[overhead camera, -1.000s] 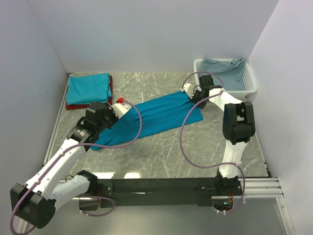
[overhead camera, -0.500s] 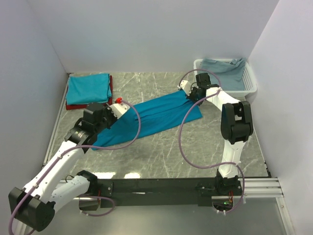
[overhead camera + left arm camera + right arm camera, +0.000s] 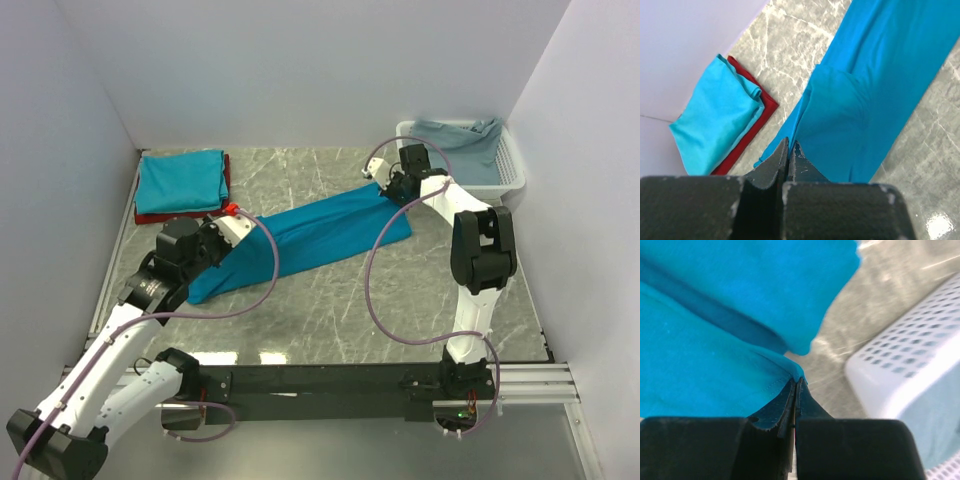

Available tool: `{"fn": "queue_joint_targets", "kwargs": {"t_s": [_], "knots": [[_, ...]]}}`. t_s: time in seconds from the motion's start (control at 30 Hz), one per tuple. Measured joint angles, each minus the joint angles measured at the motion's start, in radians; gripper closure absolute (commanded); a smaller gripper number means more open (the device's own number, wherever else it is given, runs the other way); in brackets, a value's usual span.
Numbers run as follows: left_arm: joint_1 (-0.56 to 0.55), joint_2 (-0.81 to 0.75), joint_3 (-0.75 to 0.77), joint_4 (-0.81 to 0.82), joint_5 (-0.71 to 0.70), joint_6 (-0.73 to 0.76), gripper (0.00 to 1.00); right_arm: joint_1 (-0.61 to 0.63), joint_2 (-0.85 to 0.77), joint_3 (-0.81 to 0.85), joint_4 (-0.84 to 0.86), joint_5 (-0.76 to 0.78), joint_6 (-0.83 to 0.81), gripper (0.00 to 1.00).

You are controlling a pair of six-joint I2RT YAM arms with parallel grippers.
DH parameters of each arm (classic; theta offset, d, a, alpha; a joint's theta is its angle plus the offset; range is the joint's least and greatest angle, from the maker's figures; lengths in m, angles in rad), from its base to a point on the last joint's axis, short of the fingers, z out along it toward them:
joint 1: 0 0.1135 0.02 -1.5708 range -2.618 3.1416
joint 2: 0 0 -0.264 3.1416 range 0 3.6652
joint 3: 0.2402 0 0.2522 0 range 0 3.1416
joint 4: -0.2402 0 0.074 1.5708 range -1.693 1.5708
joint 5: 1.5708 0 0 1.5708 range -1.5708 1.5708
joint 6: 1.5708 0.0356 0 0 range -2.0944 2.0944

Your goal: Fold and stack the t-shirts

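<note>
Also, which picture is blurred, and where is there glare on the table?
Right wrist view: the basket and table are smeared, with bright streaks at top right; the shirt close to the lens is sharper. Left wrist view: sharp, one glare spot on the table at bottom right. Top view: sharp, evenly lit, pale reflections near the front edge.

Marble tbl [image 3: 330, 305]: 1 teal shirt [image 3: 320, 232], folded stack [image 3: 180, 182], basket [image 3: 512, 170].
</note>
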Motion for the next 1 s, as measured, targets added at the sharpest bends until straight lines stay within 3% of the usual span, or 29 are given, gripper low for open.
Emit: {"fn": "queue_joint_targets", "kwargs": {"t_s": [0.3, 0.73, 0.8, 0.87, 1.0], "knots": [[0.0, 0.019, 0.0, -0.01, 0.006, 0.0, 1.0, 0.038, 0.066, 0.098, 0.018, 0.035, 0.015, 1.0], [0.0, 0.019, 0.0, -0.011, 0.008, 0.0, 1.0, 0.053, 0.117, 0.116, 0.013, 0.076, 0.023, 0.96], [0.0, 0.02, 0.0, -0.011, 0.008, 0.0, 1.0, 0.053, 0.121, 0.122, 0.014, 0.08, 0.024, 0.88], [0.0, 0.02, 0.0, -0.011, 0.009, 0.0, 1.0, 0.053, 0.122, 0.126, 0.018, 0.086, 0.032, 0.72], [0.0, 0.023, 0.0, -0.011, 0.011, 0.0, 1.0, 0.053, 0.122, 0.126, 0.031, 0.106, 0.056, 0.66]]}}
